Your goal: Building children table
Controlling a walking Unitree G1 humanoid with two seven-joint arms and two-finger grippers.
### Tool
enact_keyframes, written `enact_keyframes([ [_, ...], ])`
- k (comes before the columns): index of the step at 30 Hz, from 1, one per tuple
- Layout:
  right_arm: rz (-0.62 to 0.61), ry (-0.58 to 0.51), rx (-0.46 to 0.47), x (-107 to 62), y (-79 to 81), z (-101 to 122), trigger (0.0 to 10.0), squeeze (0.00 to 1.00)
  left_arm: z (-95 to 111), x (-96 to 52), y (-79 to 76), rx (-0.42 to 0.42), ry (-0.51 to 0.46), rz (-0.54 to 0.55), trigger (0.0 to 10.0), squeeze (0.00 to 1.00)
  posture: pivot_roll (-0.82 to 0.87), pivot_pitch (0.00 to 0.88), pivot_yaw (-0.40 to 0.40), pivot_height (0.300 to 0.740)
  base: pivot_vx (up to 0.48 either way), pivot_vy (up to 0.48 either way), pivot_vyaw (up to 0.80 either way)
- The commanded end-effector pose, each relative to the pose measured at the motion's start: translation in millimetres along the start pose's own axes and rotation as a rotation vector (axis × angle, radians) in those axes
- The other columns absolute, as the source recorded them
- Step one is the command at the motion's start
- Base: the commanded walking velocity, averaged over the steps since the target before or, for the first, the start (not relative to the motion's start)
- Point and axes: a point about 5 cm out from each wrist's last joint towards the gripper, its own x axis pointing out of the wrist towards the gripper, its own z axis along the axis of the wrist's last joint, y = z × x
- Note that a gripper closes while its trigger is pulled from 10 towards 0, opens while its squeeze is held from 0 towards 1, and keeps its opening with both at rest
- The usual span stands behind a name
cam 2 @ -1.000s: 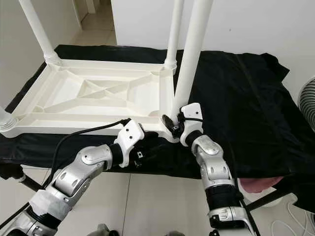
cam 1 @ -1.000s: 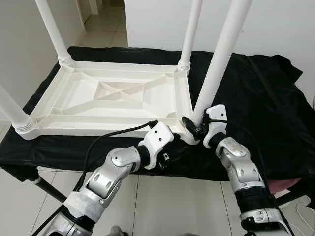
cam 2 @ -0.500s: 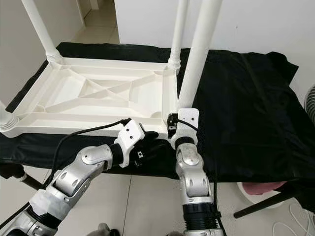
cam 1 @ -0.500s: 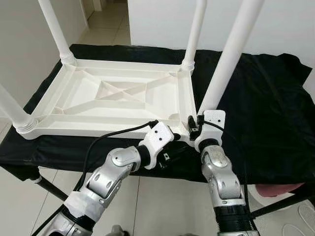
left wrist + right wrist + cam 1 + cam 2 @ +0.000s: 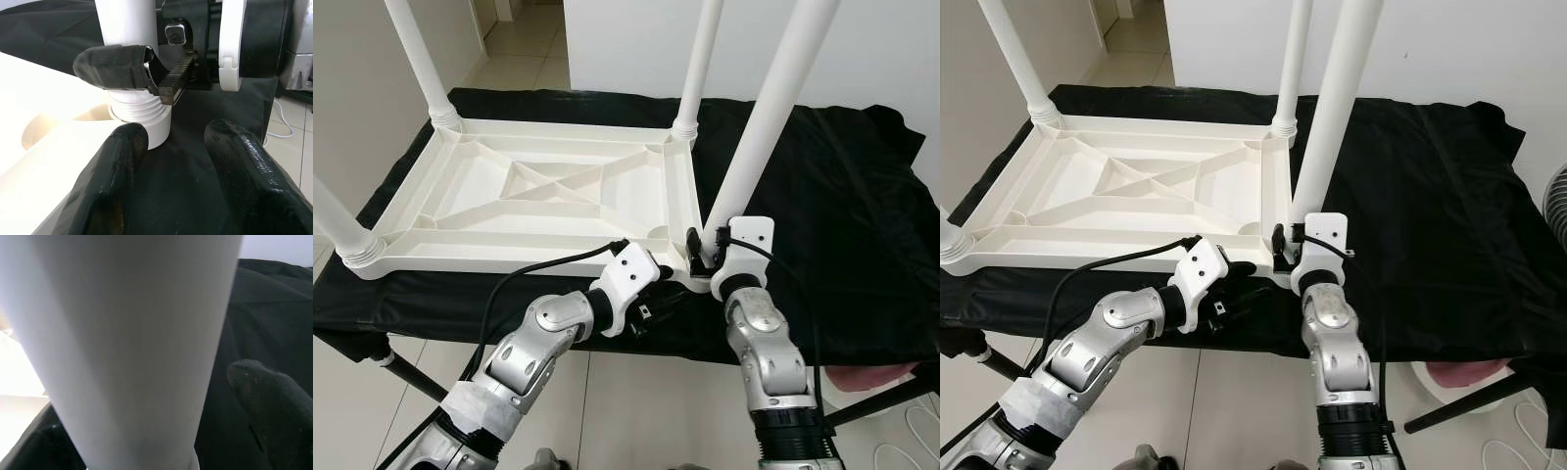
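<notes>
Nearest corner first: the right gripper [image 5: 702, 253] has its jaws open around the base of the near right leg [image 5: 759, 137], probably to twist it into its socket. The left gripper [image 5: 168, 147], jaws apart, hovers beside that corner of the upside-down children table [image 5: 538, 196], likely to steady it. It lies on a black cloth [image 5: 832, 196] covering the tabletop, other legs further back. No readable writing anywhere.

My left gripper [image 5: 173, 142] gapes before the leg [image 5: 128, 58], where my right gripper's fingers [image 5: 115, 67] stand open around it.
</notes>
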Motion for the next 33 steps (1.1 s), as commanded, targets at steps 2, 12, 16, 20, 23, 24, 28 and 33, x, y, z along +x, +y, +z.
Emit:
enact_keyframes([
  [2, 0.038, -0.016, 0.010, 2.8, -4.6, 2, 10.0, 1.00, -2, 1.5, -2.4, 0.012, 0.012, -0.076, 10.0, 0.00, -0.13, 0.016, 0.013, 0.740, 0.000, 0.000, 0.00],
  [12, 0.328, -0.003, -0.039, 11.4, -12.8, 1, 10.0, 0.00, -1, 1.7, -2.1, 0.015, 0.010, -0.080, 10.0, 0.00, -0.13, 0.011, 0.015, 0.740, 0.000, 0.000, 0.00],
  [16, 0.513, -0.026, -0.093, 14.9, -16.9, 5, 10.0, 0.00, 0, 2.3, -0.3, 0.019, 0.008, -0.078, 10.0, 0.00, -0.13, 0.006, 0.018, 0.740, 0.000, 0.000, 0.00],
  [20, 0.608, -0.012, -0.120, 14.5, -17.7, 2, 10.0, 0.00, -1, 2.4, 0.4, 0.020, 0.008, -0.077, 10.0, 0.00, -0.13, 0.004, 0.021, 0.740, 0.000, 0.000, 0.00],
  [23, 0.674, 0.009, -0.134, 16.4, -20.8, -1, 10.0, 0.00, 0, 2.2, 1.3, 0.021, 0.008, -0.074, 10.0, 0.00, -0.13, 0.005, 0.024, 0.740, 0.000, 0.000, 0.00],
  [24, 0.693, 0.015, -0.141, 17.7, -22.5, -2, 10.0, 0.00, 0, 2.1, 1.2, 0.021, 0.008, -0.074, 10.0, 0.00, -0.13, 0.005, 0.024, 0.740, 0.000, 0.000, 0.00],
  [28, 0.722, 0.032, -0.157, 22.8, -28.0, -6, 10.0, 0.00, 0, 1.6, 1.7, 0.020, 0.009, -0.074, 10.0, 0.00, -0.13, 0.013, 0.030, 0.740, 0.000, 0.000, 0.00],
  [33, 0.730, 0.037, -0.165, 25.6, -31.3, -8, 10.0, 0.00, 0, 1.5, 1.9, 0.019, 0.010, -0.074, 10.0, 0.00, -0.13, 0.015, 0.031, 0.740, 0.000, 0.000, 0.00],
])
